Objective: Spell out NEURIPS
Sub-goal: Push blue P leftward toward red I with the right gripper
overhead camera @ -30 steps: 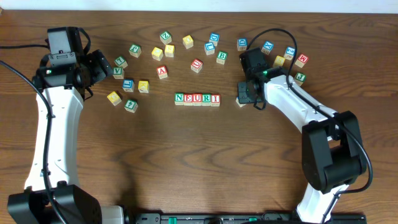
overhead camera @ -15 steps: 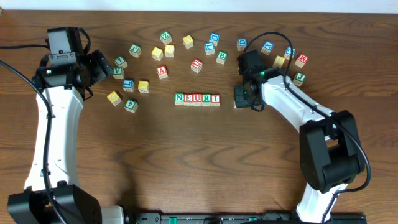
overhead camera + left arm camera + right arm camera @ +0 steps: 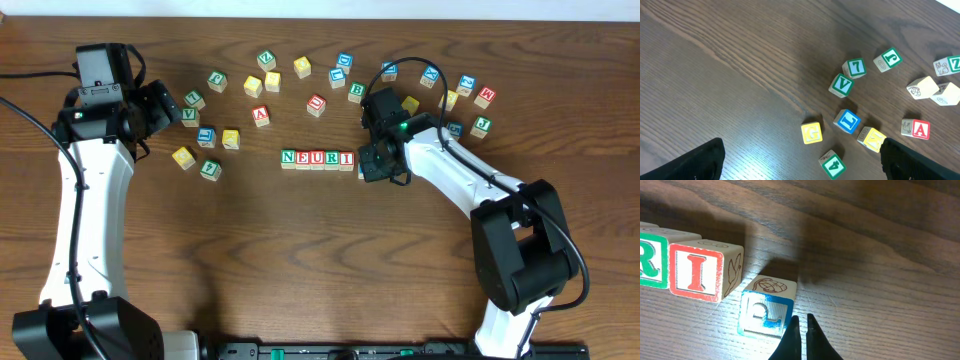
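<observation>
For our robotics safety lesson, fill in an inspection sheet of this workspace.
Surface: brown wood-grain table.
Job's things: row reads NEURI; blue cube lies just right of I, out of line.
Clutter: loose cubes scattered behind the row, among them A and V.
Pincers: left pincer open, near the left cubes; right pincer shut, tips beside the blue cube.
Cables: black cables along both arms.
Surroundings: nothing seen.
</observation>
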You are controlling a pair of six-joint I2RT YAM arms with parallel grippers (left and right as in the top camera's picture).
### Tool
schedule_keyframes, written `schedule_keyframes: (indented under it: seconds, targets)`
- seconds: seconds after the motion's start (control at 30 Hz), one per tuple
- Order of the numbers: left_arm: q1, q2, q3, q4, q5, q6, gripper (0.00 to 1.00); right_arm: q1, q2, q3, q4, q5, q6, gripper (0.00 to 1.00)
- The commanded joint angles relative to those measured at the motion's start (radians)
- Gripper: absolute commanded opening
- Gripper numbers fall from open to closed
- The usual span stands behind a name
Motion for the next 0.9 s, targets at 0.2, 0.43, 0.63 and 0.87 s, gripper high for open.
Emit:
schedule_keyframes:
  seconds: [0.2, 0.43, 0.63, 0.87]
  targets:
    - [0.003, 0.008, 0.013, 0.0, -0.006, 0.002, 0.98, 0.0, -0.036, 0.011, -0.001, -0.081, -0.105, 0.23]
    - [0.003, 0.008, 0.013, 0.0, -0.006, 0.002, 0.98, 0.0, -0.036, 0.011, 0.012, -0.095, -0.042, 0.31]
    - [0.003, 0.008, 0.013, 0.0, -0.006, 0.002, 0.98, 0.0, -0.036, 0.011, 0.023, -0.092, 0.008, 0.26]
    - [0.003, 0.008, 0.013, 0.0, -0.006, 0.002, 0.98, 0.006, -0.037, 0.012, 0.01, -0.036, 0.138, 0.2]
